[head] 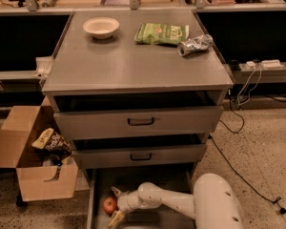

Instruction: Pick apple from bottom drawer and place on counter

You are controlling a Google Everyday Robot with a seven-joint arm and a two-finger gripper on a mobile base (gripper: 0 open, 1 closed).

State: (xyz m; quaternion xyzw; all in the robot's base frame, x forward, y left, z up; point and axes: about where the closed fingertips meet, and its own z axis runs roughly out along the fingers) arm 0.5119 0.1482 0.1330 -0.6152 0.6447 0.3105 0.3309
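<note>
The small red-orange apple (pixel 109 204) lies on the floor of the open bottom drawer (pixel 148 180), near its left wall. My gripper (pixel 115 205) reaches left from the white arm (pixel 181 202) inside the drawer. Its two fingers are spread, one behind the apple and one in front of it, right beside the fruit. The grey counter (pixel 133 66) tops the cabinet above.
On the counter stand a cream bowl (pixel 101 27), a green snack bag (pixel 161 33) and a crushed silver can (pixel 194 45). Two upper drawers (pixel 139 122) with black handles are ajar. An open cardboard box (pixel 31 163) with snack packets sits on the floor at left. Cables trail at right.
</note>
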